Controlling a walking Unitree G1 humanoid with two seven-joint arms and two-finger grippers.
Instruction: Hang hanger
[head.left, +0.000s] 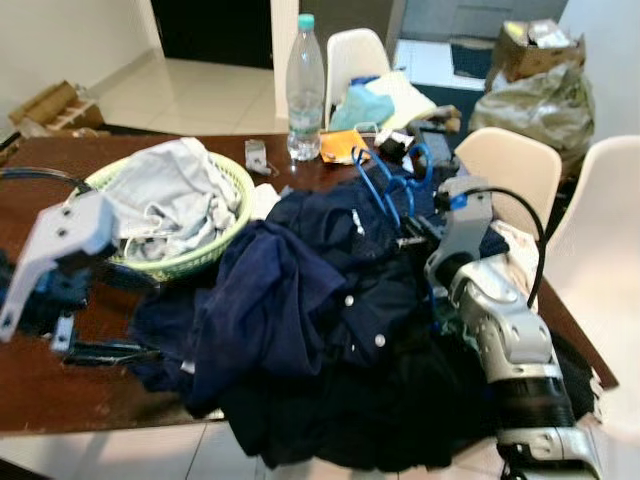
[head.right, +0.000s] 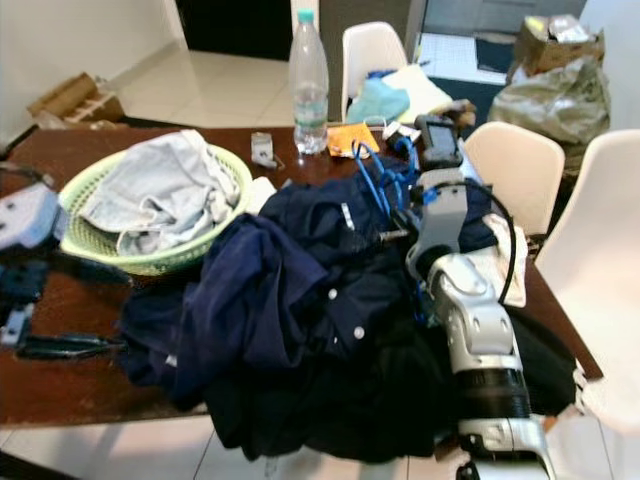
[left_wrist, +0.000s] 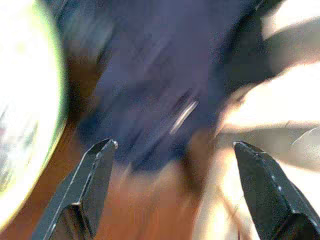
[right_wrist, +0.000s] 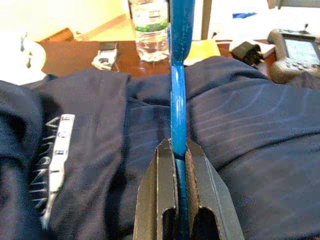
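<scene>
Two fingers of right hand (right_wrist: 180, 150) pinch blue hanger (right_wrist: 178, 75).

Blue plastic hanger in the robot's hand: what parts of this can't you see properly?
- Blue plastic hanger: top cut off by the right wrist view's edge; the right gripper covers its lower bar.
- Dark navy shirt: smeared by motion blur in the left wrist view.
- White label on the shirt: lettering only partly readable.

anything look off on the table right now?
Yes: the dark navy clothes lie in a crumpled heap, spilling over the table's near edge. The blue hanger, clamped in the right gripper, rests atop the pile. Pale laundry is heaped in the green basket. The left gripper is open beside it.
</scene>
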